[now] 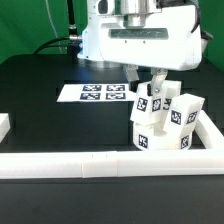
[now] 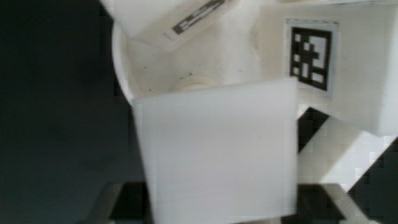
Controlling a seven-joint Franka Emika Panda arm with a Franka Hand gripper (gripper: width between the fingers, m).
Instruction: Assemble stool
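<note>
Three white blocky stool legs with black-and-white tags stand close together at the exterior view's right: one at the left, one at the rear (image 1: 146,134) and one at the right (image 1: 184,122). The round seat is under them. My gripper (image 1: 150,80) hangs right over the left leg, its fingers reaching down to the leg's top. In the wrist view this leg (image 2: 217,150) fills the space between the jaws. Both fingers lie against it. A tagged leg (image 2: 313,55) stands beyond.
The marker board (image 1: 100,94) lies flat on the black table behind the legs. A long white rail (image 1: 70,166) runs along the front and turns up the right side (image 1: 212,136), close to the legs. A short white piece (image 1: 4,124) is at the left edge.
</note>
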